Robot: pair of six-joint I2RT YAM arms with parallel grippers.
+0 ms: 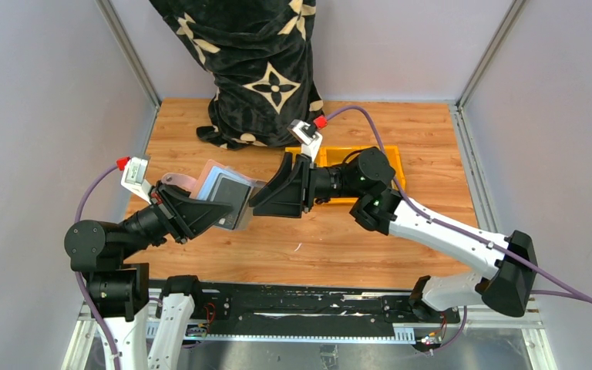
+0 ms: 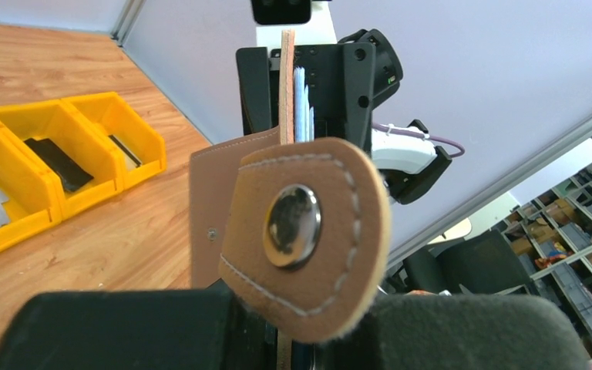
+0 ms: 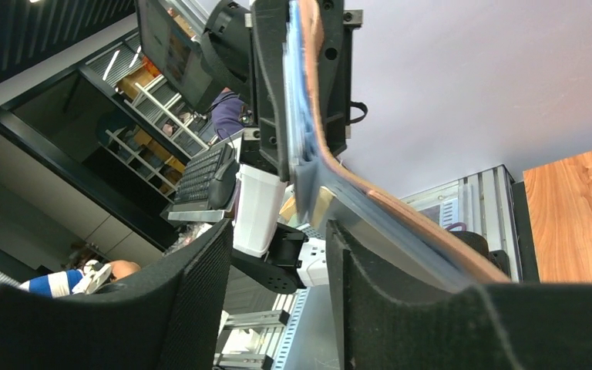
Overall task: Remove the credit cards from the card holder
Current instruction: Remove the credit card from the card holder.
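On the left, the left pincer (image 1: pixel 204 206) is clamped tight on the card holder (image 1: pixel 233 202). It holds it up off the table (image 1: pixel 339 247), with the credit cards (image 1: pixel 214 176) fanned out of its top. That grip squeezes holder and cards together, so I'd worry a pull drags the whole stack or tugs the holder loose. The right pincer (image 1: pixel 268 193) sits at the holder's right edge, about half open and gripping nothing. A flap and a grey sheet bend across one of its fingers, not in the gap. Closing there could miss, crease a card or catch leather. Anything that slips would likely land on the table, short of the yellow bin (image 2: pixel 123 123).
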